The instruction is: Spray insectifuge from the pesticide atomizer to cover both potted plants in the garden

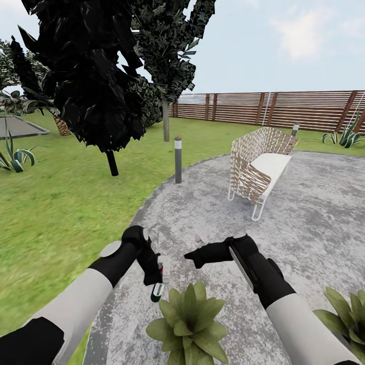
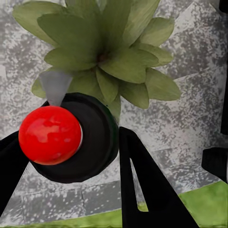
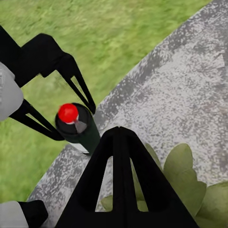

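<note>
Around me lies a wide green lawn (image 1: 61, 203), and I stand on a round grey paved patio (image 1: 314, 228) with a wicker bench (image 1: 258, 165) at its far side. Two potted plants sit on the paving close to me: one (image 1: 188, 320) between my arms, the other (image 1: 350, 314) at my right edge. My left pincer (image 1: 154, 271) is clenched on the pesticide atomizer (image 1: 157, 289), red-capped end toward my wrist camera, held just above the nearer rosette (image 2: 107, 57). My right pincer (image 1: 195, 256) hangs beside it, touching nothing; whether it is parted I cannot tell
</note>
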You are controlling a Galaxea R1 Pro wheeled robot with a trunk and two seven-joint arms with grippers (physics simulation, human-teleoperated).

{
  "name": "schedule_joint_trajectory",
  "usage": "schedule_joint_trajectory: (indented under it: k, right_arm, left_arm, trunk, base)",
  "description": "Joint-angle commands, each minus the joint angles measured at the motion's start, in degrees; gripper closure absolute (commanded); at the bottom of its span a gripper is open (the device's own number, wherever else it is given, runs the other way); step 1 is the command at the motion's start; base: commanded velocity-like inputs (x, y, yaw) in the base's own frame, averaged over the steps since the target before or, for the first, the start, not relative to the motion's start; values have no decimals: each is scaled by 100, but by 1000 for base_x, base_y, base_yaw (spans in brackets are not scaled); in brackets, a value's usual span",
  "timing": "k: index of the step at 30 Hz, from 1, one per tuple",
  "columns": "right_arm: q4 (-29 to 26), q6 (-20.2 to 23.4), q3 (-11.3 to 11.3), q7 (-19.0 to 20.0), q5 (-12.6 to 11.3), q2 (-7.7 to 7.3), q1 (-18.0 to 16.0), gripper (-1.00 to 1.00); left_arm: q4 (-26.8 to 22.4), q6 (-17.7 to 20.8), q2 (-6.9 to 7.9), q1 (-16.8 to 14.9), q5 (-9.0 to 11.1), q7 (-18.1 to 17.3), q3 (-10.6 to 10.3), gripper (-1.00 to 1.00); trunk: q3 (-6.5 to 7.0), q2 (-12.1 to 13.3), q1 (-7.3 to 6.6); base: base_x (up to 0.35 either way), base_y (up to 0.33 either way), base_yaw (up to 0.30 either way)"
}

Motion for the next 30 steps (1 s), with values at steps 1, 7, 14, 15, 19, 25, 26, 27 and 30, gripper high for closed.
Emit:
schedule_joint_trajectory:
  k: [1,7,14,15,19,25,26,27,30]
  right_arm:
    - [-7,16,10,33,39,-3,-4,100]
    - [-7,16,247,33,39,147,-4,100]
    - [-7,16,334,33,39,164,-4,100]
    - [-7,16,337,33,39,164,-4,100]
    - [-3,16,344,33,39,164,-4,100]
    - [1,16,349,31,39,165,-4,100]
    - [1,16,350,30,39,165,-4,100]
    - [1,16,352,31,39,165,-4,100]
    - [2,16,354,32,39,165,-4,100]
  left_arm:
    - [-5,60,-51,-11,-169,-37,-3,100]
    - [3,65,-268,-18,-626,-39,-3,100]
    - [-3,67,-281,-18,-654,-203,-3,100]
    - [-4,66,-281,-18,-655,-210,-3,100]
    - [-7,62,-284,-18,-656,-221,-3,100]
    - [-14,60,-371,-27,-656,-224,-1,100]
    - [-14,60,-378,-30,-656,-224,-2,100]
    - [-14,60,-391,-65,-656,-224,-2,100]
    - [-14,60,-401,-167,-656,-224,-3,100]
  trunk:
    - [-6,-3,-1]
    - [-6,-3,-1]
    - [-6,-3,-1]
    - [-6,-3,-1]
    - [-6,-3,-1]
    - [-6,-3,-1]
    - [-6,-3,-1]
    - [-6,-3,-1]
    - [-6,-3,-1]
  base:
    - [0,0,0]
    - [0,0,0]
    - [0,0,0]
    - [0,0,0]
    - [0,0,0]
    - [0,0,0]
    - [0,0,0]
    - [0,0,0]
    - [0,0,0]
